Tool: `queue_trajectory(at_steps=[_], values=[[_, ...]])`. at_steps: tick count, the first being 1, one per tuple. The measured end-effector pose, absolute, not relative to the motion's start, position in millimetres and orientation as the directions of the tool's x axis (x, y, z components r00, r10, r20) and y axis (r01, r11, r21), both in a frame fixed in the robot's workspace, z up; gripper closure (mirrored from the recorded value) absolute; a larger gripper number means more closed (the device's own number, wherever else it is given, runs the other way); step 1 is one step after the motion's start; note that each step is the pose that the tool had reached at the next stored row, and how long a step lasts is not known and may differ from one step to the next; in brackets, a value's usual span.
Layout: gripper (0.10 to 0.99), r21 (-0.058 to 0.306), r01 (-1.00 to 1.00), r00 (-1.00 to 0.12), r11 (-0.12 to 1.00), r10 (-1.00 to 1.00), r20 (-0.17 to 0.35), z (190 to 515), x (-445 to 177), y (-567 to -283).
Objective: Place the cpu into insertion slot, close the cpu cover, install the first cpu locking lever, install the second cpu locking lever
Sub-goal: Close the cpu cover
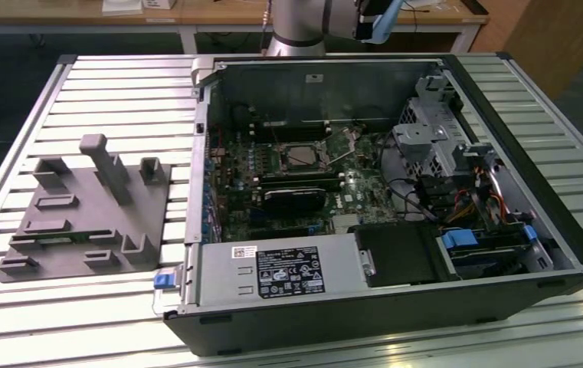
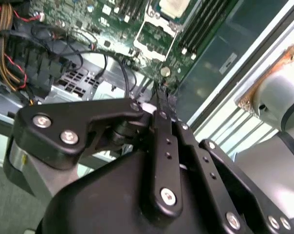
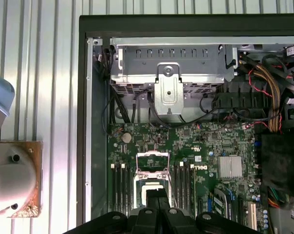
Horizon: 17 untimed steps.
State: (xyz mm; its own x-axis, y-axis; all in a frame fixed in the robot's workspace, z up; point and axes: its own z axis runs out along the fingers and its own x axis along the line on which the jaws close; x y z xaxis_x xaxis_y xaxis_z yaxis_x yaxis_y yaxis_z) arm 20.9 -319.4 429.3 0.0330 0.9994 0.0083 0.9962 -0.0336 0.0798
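Observation:
The cpu (image 2: 174, 6) lies flat in the insertion slot (image 1: 302, 157) on the green board inside the open computer case; its dull tan top shows. The cpu cover (image 3: 153, 163) stands swung open beside the slot, and the board shows through its cut-out centre (image 2: 156, 36). My gripper (image 3: 156, 194) hangs high above the board, well clear of the slot, black fingers pressed together with nothing between them; in the second wrist view the gripper (image 2: 160, 95) points toward the case wall. I cannot make out how the locking levers stand.
The case (image 1: 536, 192) lies on a slatted metal table (image 1: 117, 100). A grey fixture (image 1: 86, 211) sits at the exterior view's left. A silver drive cage (image 3: 169, 63), cable bundles (image 3: 264, 92), a long black card (image 1: 293, 195) and the power supply (image 1: 281, 272) surround the slot.

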Motion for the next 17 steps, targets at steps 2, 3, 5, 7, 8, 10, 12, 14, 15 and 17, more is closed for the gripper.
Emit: queue_trajectory(at_steps=[2, 3, 5, 7, 8, 10, 12, 14, 15, 17], values=[[0.980, 0.080, 0.996, 0.033, -0.034, 0.999, 0.008, 429.3, 20.9, -319.4], [0.980, 0.080, 0.996, 0.033, -0.034, 0.999, 0.008, 429.4, 20.9, -319.5], [0.980, 0.080, 0.996, 0.033, -0.034, 0.999, 0.008, 429.4, 20.9, -319.4], [0.980, 0.080, 0.996, 0.033, -0.034, 0.999, 0.008, 429.5, 20.9, -319.4], [0.980, 0.080, 0.996, 0.033, -0.034, 0.999, 0.008, 429.6, 20.9, -319.4], [0.980, 0.080, 0.996, 0.033, -0.034, 0.999, 0.008, 429.7, 20.9, -319.5], [0.980, 0.080, 0.996, 0.033, -0.034, 0.999, 0.008, 429.7, 20.9, -319.4], [0.980, 0.080, 0.996, 0.033, -0.034, 0.999, 0.008, 429.8, 20.9, -319.4], [0.980, 0.080, 0.996, 0.033, -0.034, 0.999, 0.008, 429.8, 20.9, -319.5], [0.980, 0.080, 0.996, 0.033, -0.034, 0.999, 0.008, 429.3, 20.9, -319.4]])
